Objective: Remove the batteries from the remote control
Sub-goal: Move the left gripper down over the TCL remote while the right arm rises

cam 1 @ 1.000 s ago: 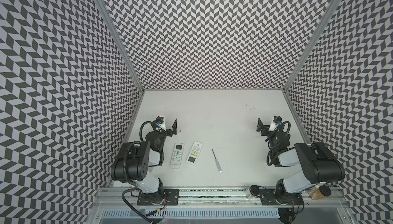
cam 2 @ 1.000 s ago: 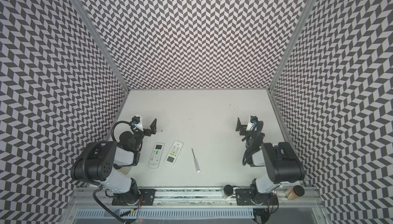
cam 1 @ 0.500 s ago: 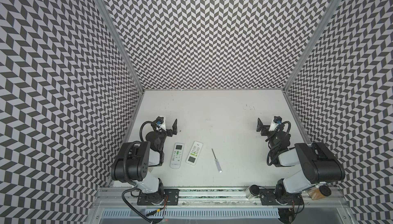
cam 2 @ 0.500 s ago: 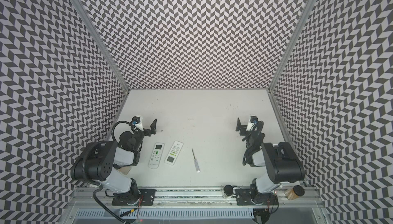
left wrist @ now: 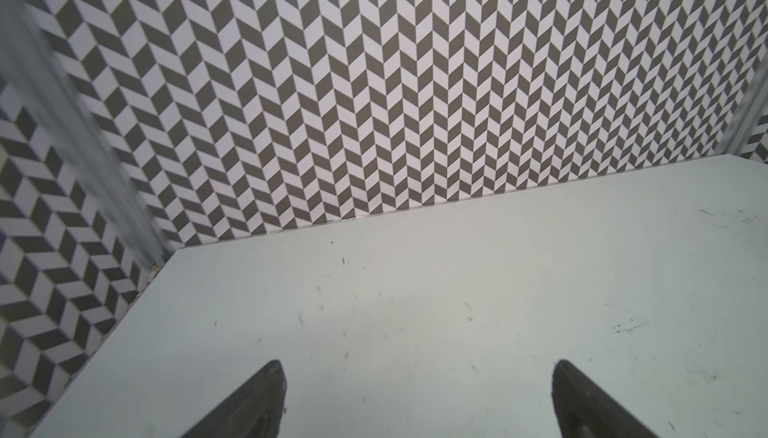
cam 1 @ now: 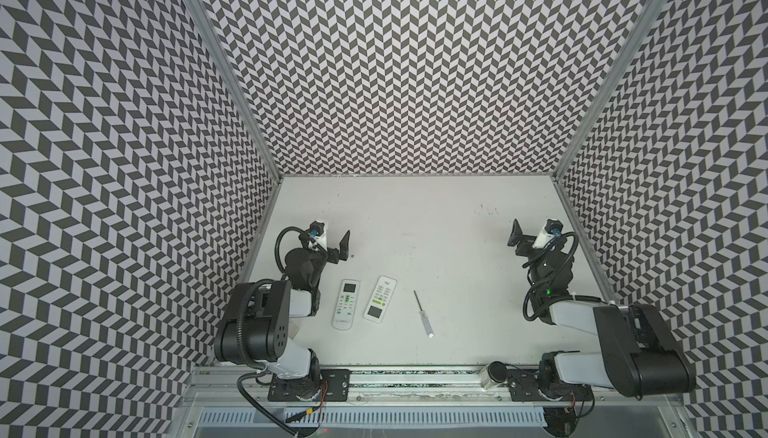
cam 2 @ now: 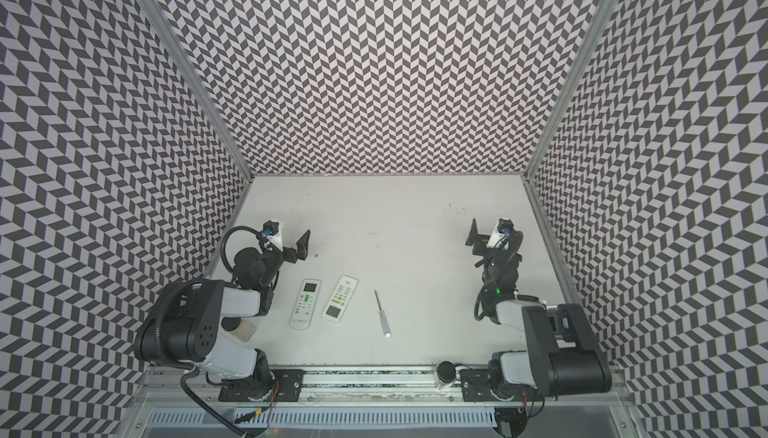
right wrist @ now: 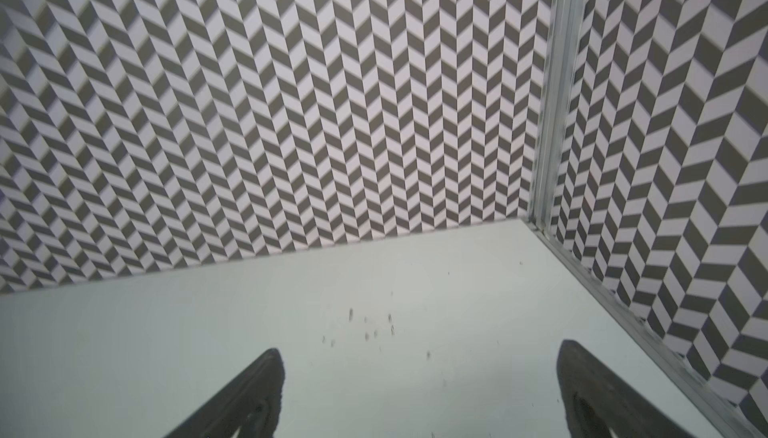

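Two white remote controls lie face up, side by side, near the front left of the table in both top views: one (cam 1: 346,304) (cam 2: 305,303) with a green button row, the other (cam 1: 380,299) (cam 2: 340,299) turned the opposite way. The batteries are hidden. My left gripper (cam 1: 332,244) (left wrist: 415,398) is open, hovering behind the remotes with only bare table between its fingers. My right gripper (cam 1: 530,238) (right wrist: 419,394) is open too, far to the right and near the side wall, holding nothing.
A thin screwdriver (cam 1: 423,318) (cam 2: 382,312) with a clear handle lies right of the remotes. A small dark-capped jar (cam 1: 494,373) stands on the front rail. Chevron-patterned walls (cam 1: 415,82) close the table on three sides.
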You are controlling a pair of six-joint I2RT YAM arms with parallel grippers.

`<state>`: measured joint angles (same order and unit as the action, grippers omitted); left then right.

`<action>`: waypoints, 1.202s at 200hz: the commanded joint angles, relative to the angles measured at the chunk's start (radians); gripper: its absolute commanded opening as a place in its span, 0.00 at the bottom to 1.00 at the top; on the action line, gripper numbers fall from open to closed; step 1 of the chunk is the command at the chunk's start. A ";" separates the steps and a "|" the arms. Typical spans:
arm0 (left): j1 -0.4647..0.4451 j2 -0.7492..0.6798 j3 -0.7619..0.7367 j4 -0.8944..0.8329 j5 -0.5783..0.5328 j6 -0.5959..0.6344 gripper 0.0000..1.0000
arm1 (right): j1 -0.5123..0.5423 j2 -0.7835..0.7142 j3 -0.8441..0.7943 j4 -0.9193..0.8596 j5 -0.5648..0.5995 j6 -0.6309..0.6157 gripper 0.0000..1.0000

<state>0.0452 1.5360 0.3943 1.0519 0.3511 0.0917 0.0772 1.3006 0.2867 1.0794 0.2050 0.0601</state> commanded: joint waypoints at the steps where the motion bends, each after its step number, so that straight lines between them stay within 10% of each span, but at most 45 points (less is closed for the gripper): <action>1: -0.011 -0.006 0.227 -0.421 0.129 0.081 1.00 | 0.014 -0.126 0.042 -0.143 0.093 0.222 0.99; 28: -0.042 -0.037 0.424 -0.725 0.114 0.103 1.00 | 0.015 -0.192 0.085 -0.320 0.014 0.491 0.99; 56: -0.100 -0.078 0.585 -0.997 0.006 0.076 1.00 | 0.029 -0.188 0.176 -0.447 -0.261 0.385 0.99; 113: -0.143 -0.169 0.598 -1.185 -0.069 -0.072 1.00 | 0.276 -0.097 0.393 -0.649 -0.327 0.148 0.99; 240: -0.540 -0.238 0.516 -1.662 -0.184 0.284 1.00 | 0.303 -0.111 0.330 -0.657 -0.423 0.079 0.99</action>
<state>-0.4603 1.3087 0.9432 -0.4919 0.1680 0.3393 0.3767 1.1816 0.6395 0.3820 -0.2100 0.1452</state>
